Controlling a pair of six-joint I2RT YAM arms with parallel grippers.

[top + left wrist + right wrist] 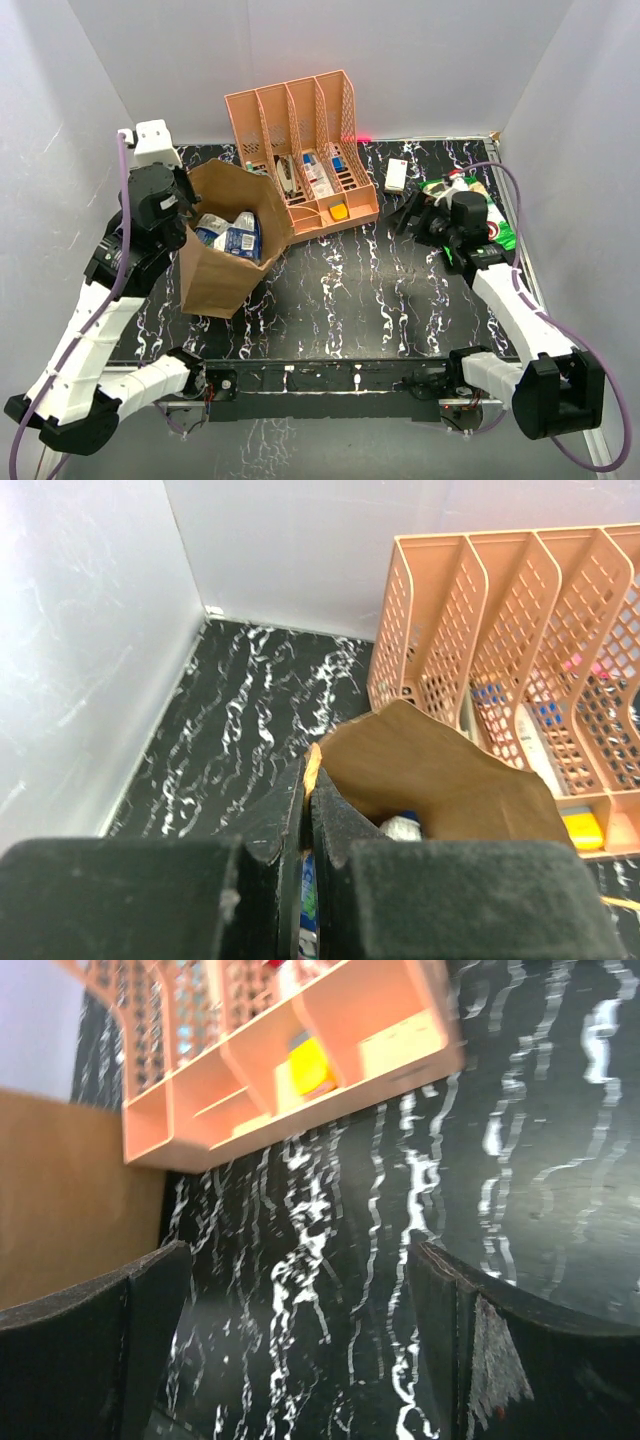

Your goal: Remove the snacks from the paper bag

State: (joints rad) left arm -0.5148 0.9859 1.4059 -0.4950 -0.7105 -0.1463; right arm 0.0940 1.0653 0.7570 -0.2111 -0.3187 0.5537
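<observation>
The brown paper bag (pixel 222 270) stands at the left of the table with its mouth open and tilted toward the middle. Several blue and white snacks (pixel 232 235) show inside it. My left gripper (pixel 186 207) is shut on the bag's rim; in the left wrist view the fingers (pixel 308 780) pinch the paper edge of the bag (pixel 430 770), and a snack (pixel 404 827) shows below. A green chip bag (pixel 497 228) lies at the right, partly under my right arm. My right gripper (pixel 410 215) hangs open over bare table, nothing between its jaws (pixel 298 1260).
An orange-pink slotted rack (pixel 300 140) with small items stands at the back middle, right beside the bag, and also shows in the wrist views (pixel 520 610) (pixel 300 1070). A small white box (pixel 396 175) lies right of it. White walls close in three sides.
</observation>
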